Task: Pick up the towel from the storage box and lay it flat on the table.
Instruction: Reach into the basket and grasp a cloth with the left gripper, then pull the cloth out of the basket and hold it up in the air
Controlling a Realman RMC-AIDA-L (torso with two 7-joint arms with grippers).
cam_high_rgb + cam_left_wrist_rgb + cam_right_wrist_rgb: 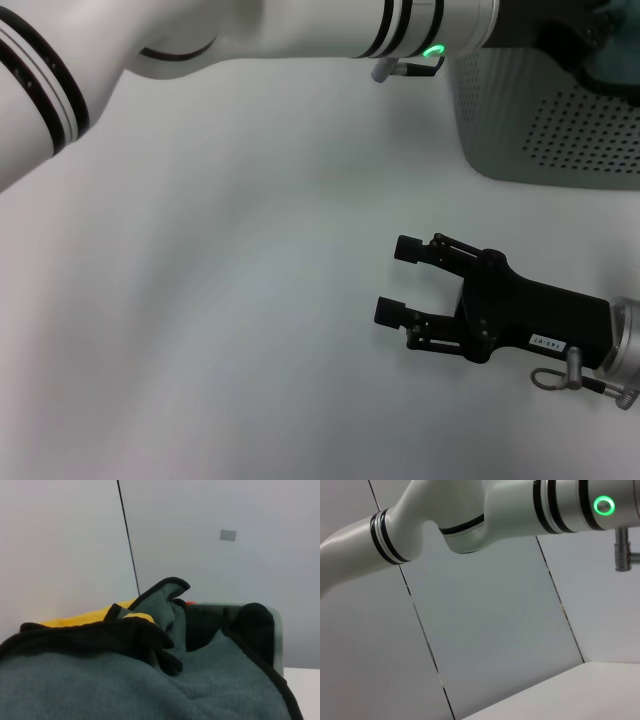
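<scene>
**Reaching into the storage box with the left arm**

Reaching across the top of the head view, the left arm [250, 40] is stretched from the left edge toward the storage box [545, 130] at the upper right corner. A green ring light is seen on its wrist, just beside the box wall. The left claw itself is cut off by the picture edge, so it cannot be told whether it is spread or pressed together.

The right claw [392, 280] is held low over the white worktop [220, 300], in the lower right part of the head view, pointing toward the robot's left. Its two black fingers [408, 248] are spread apart and nothing is between them.

The towel [150, 680] is seen close in the left wrist view, crumpled, with the teal-grey side mostly shown, a strip of mustard-yellow behind it and black piping along the folds. In the head view only a small dark teal part of it is visible, inside the box at the corner. The grey box rim is partly hidden behind the cloth. The towel's tag cannot be made out.
</scene>
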